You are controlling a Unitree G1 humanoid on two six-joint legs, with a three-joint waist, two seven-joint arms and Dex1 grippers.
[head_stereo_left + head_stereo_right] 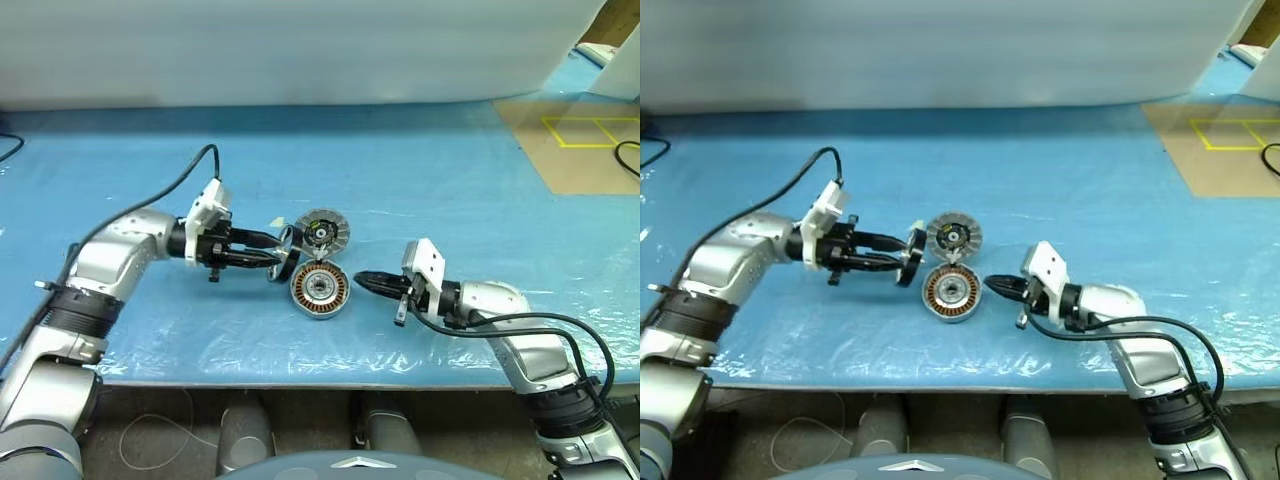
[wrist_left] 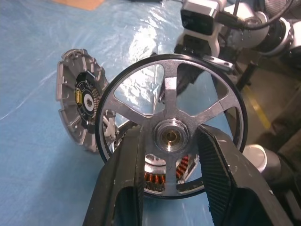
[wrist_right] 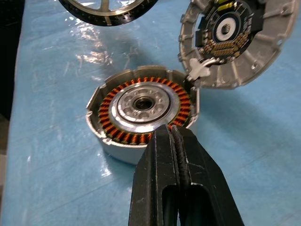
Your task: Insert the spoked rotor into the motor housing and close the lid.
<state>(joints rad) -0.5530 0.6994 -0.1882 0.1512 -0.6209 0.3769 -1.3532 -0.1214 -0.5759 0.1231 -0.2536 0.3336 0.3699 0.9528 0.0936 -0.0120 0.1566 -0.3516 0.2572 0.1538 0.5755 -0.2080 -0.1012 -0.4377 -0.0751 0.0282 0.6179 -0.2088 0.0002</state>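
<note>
The spoked rotor, clamped at its hub by the left gripper, should be tipped flat and centred over the motor housing just beside it. The right gripper is pressed together, seemingly empty. Beyond, the lid stands hinged open, ribbed grey.

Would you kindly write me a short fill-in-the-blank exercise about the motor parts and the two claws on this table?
1. The left claw grips the spoked ____.
2. The motor housing shows a ring of ____-coloured windings.
3. The right claw is ____ and holds nothing.
4. The lid stands ____, hinged at the housing's rim.

Missing words: rotor; copper; shut; open
</note>
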